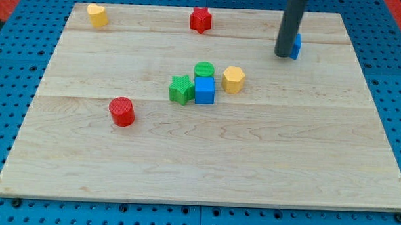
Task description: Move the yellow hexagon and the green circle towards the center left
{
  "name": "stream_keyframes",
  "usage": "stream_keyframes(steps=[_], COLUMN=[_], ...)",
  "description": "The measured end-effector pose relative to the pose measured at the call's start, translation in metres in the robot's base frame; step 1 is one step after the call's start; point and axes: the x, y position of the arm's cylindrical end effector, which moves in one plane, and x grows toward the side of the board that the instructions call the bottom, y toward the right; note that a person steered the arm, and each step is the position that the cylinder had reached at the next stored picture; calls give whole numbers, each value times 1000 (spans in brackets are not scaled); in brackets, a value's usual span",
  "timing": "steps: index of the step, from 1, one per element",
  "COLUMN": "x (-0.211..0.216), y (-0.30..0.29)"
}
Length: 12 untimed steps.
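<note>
The yellow hexagon [234,79] sits just right of the board's middle. The green circle [204,70] is to its left, touching the top of a blue cube [205,90]. A green star-like block [181,89] touches the cube's left side. My tip [282,54] is at the view's upper right, well above and right of the hexagon. It stands against a small blue block [296,46] that is mostly hidden behind the rod.
A red cylinder [122,112] stands at centre left. A yellow block [97,15] is at the top left corner area. A red star-like block [200,19] is at the top centre. The wooden board [205,160] lies on a blue pegboard.
</note>
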Motion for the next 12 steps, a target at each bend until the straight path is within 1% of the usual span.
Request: stream_keyframes(steps=[1,2,3,4,5,7,8,9,10,11,12], x=[-15,-76,-68,-10,17,28,63,77,85,57,53], y=[12,17,48,30,39,48,46,-10,-86,-137,-187])
